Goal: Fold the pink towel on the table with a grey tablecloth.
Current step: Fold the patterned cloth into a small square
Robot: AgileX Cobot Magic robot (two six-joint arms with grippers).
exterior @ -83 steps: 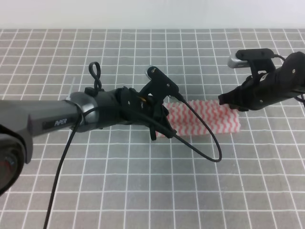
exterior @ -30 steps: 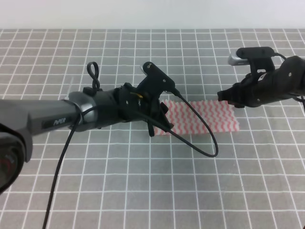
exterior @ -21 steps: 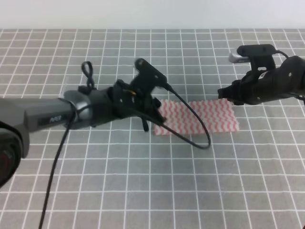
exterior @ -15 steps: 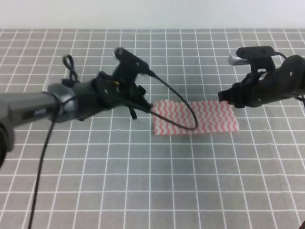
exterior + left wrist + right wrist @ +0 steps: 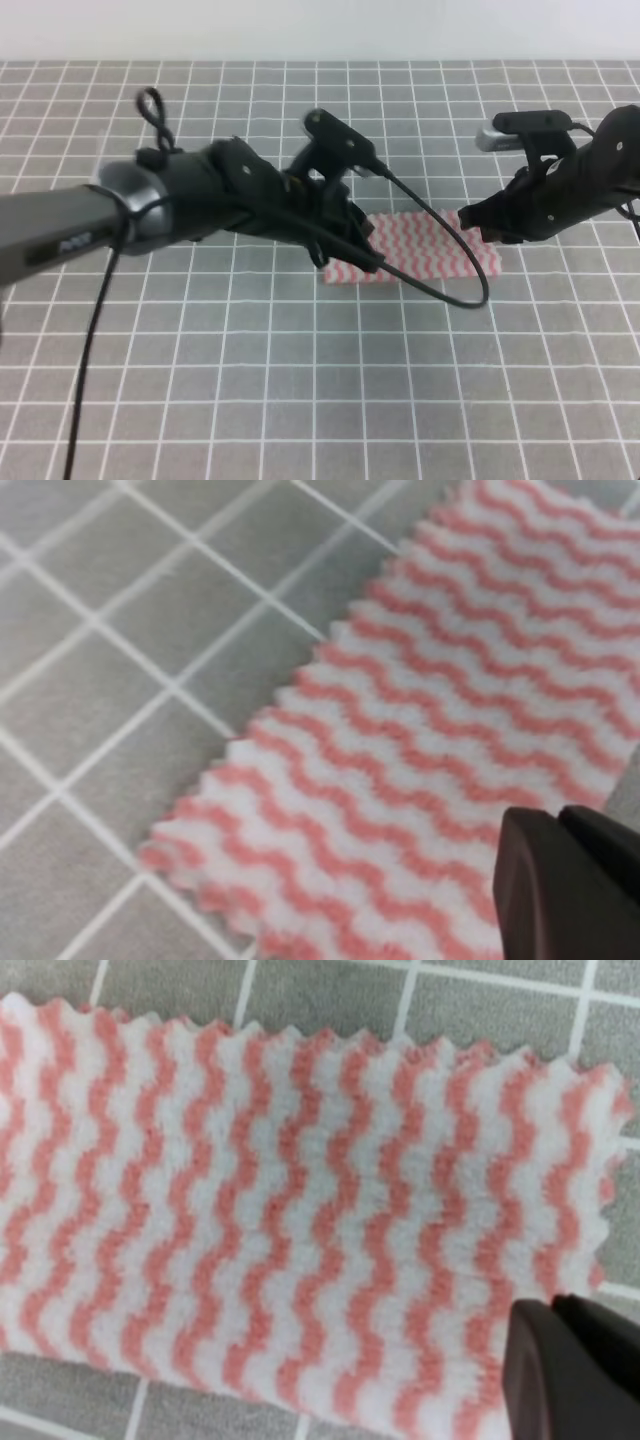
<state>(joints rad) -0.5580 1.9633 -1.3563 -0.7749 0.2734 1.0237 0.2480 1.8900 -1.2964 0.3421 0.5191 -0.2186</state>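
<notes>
The pink towel (image 5: 430,252) lies flat on the table with a grey tablecloth (image 5: 300,400) as a folded strip a few grid cells long. My left gripper (image 5: 345,258) hangs over its left end. In the left wrist view the towel (image 5: 420,730) covers the right part of the frame and the two fingers (image 5: 565,880) are pressed together just above it. My right gripper (image 5: 468,222) is at the towel's right end. In the right wrist view the towel (image 5: 300,1210) lies flat and the fingers (image 5: 570,1365) are pressed together over its right edge.
A black cable (image 5: 470,295) loops from the left wrist across the towel's middle. The grey grid cloth (image 5: 330,990) spreads on all sides. A white wall runs along the back edge (image 5: 320,30).
The left arm swung away to the left, then came back over the towel's left end. The right gripper has dropped slightly toward the towel's right end. The towel lies flatter than 2.8 s ago.
</notes>
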